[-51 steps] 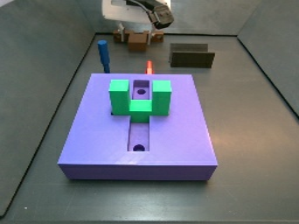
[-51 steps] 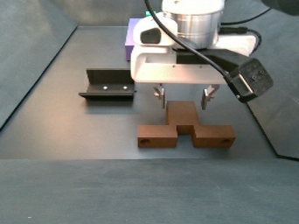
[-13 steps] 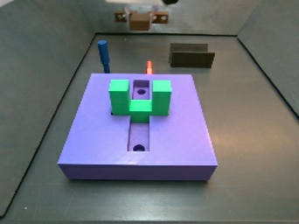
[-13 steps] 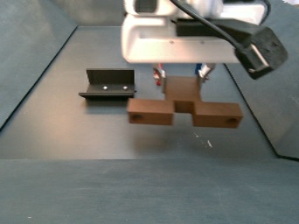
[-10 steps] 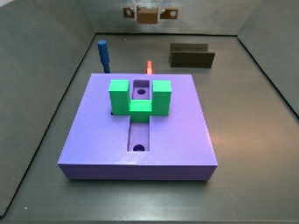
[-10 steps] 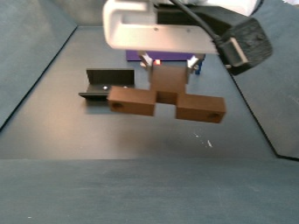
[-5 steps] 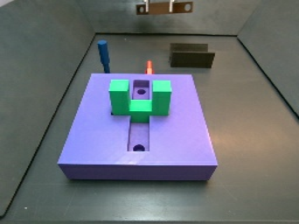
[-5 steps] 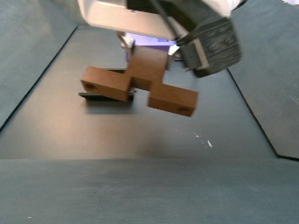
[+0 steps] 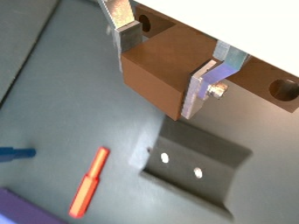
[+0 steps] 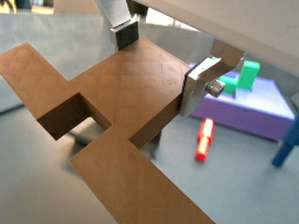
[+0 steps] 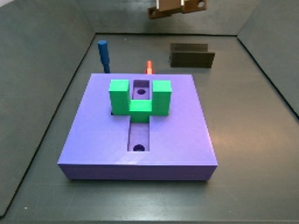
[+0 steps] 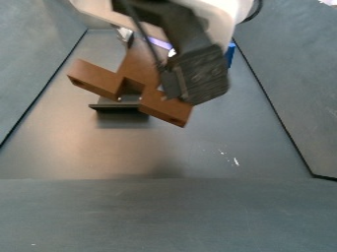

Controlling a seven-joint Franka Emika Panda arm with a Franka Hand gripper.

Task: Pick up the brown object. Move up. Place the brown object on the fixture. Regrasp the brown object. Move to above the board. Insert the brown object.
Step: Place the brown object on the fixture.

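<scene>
One tool (image 9: 176,59), silver plate fingers (image 9: 216,77) with dark pads, closed on the narrow stem of the brown object (image 9: 170,72) and holding it clear of the counter (image 12: 158,157).

Brown object (image 12: 132,89): matte orange-brown piece, flat faces, square edges, a round hole near one end visible in a wrist view. In a side view it hangs tilted, wide arms slanting down across the fixture (image 12: 118,103). Half a second ago it sat flatter and a little further out from the fixture; it now overlaps it in that view. In a side view (image 11: 177,8) it is at the top edge of frame, shifted and tipped compared with before.

Fixture (image 9: 195,170): dark L-shaped bracket with two small holes, directly below the tool, not touching the held piece.

Board (image 11: 140,122): thick lavender slab with central slot and holes, well apart from the tool, carrying a green U-shaped block (image 11: 140,96). Unchanged.

Red peg (image 10: 205,139) and blue peg (image 11: 103,54): between tool and board, both upright. Unchanged.

Open dark counter surrounds the fixture; side walls stand well clear.
</scene>
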